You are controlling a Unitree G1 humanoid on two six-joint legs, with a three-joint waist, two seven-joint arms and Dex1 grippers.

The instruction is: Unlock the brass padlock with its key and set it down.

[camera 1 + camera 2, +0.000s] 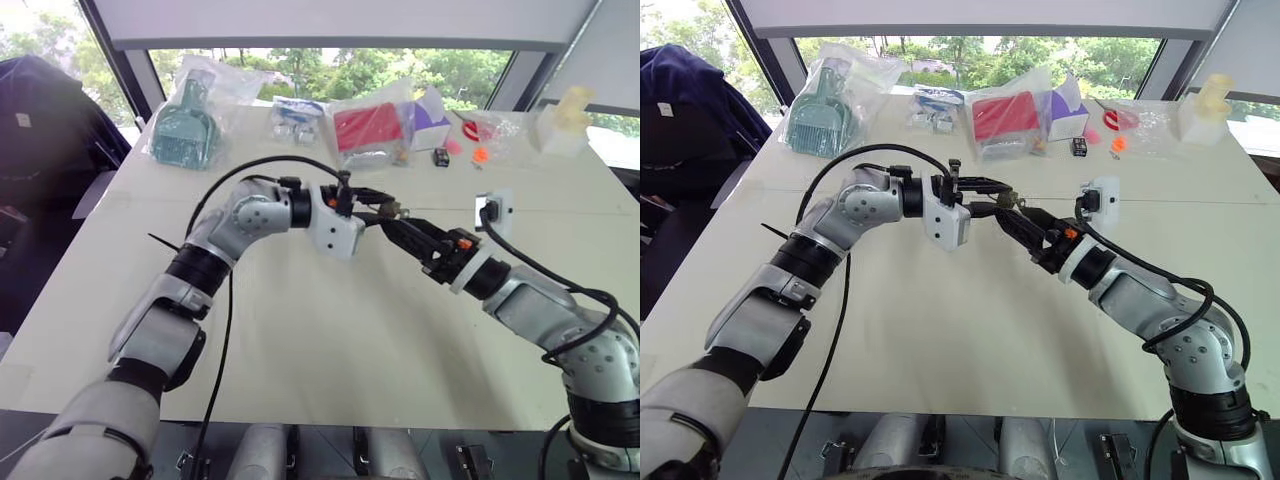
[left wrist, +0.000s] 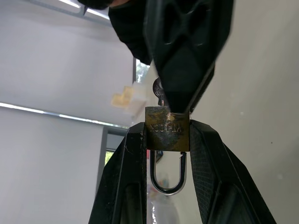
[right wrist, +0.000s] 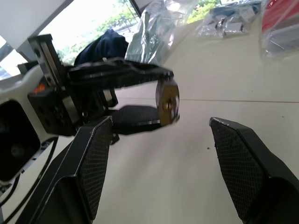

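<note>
Brass padlock (image 2: 167,129) held up above the white table (image 1: 300,340), pinched by its body between the two black fingers of the left gripper (image 2: 167,140), silver shackle pointing back toward that wrist. Key (image 2: 159,88) seated in the padlock's far end, its round grey head peeking out beside one finger (image 2: 184,51) of the other arm. In the right wrist view, keyhole face of the lock (image 3: 168,102) turned toward the camera, sitting between the spread pads without touching either. Right gripper (image 3: 161,161) standing wide, holding nothing. Left arm bent at the elbow, forearm reaching forward and its hand turned across toward the right. Right arm coming in from the right side, hand (image 1: 1025,228) about level and aimed forward-left, tips meeting the lock near the table's middle. Bagged items (image 1: 370,128) lined along the far edge by the window, well apart from both hands.
</note>
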